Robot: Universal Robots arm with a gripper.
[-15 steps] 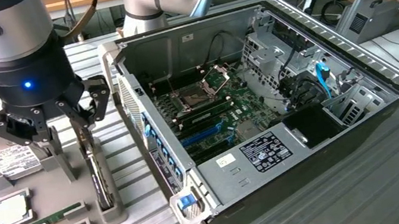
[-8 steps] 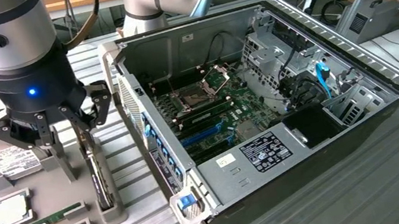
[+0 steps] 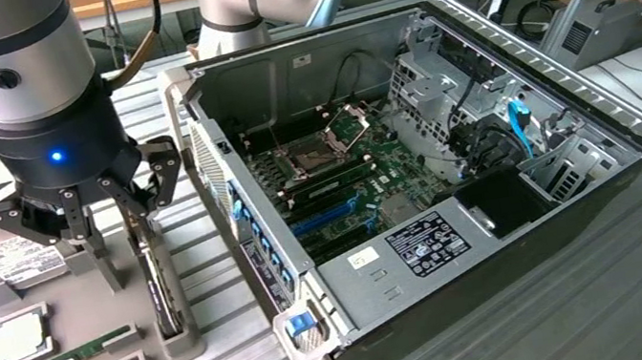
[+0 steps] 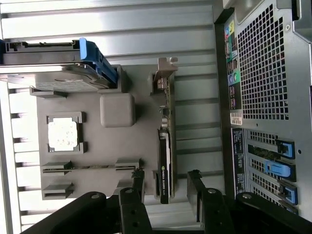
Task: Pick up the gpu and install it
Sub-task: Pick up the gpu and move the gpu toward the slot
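The gpu [image 4: 165, 146] is a thin black card standing on edge in a slot of the grey holder tray [image 4: 117, 146], its pale metal bracket [image 4: 163, 78] at the far end. In the exterior view the gpu [image 3: 157, 283] rises from the tray [image 3: 69, 297] at that view's left. My gripper [image 4: 166, 183] hangs open just above the card's end away from the bracket. One finger [image 4: 139, 180] and the other [image 4: 195, 183] stand apart on either side of the card, with gaps between them and it. The gripper [image 3: 107, 214] holds nothing.
On the same tray lie a hard drive [image 4: 53, 73], a square processor chip [image 4: 63, 134] and a green memory stick [image 4: 90, 168]. The open computer case [image 3: 424, 173] with its motherboard [image 3: 334, 178] lies at the exterior view's right, its rear panel [image 4: 268, 97] close beside the tray.
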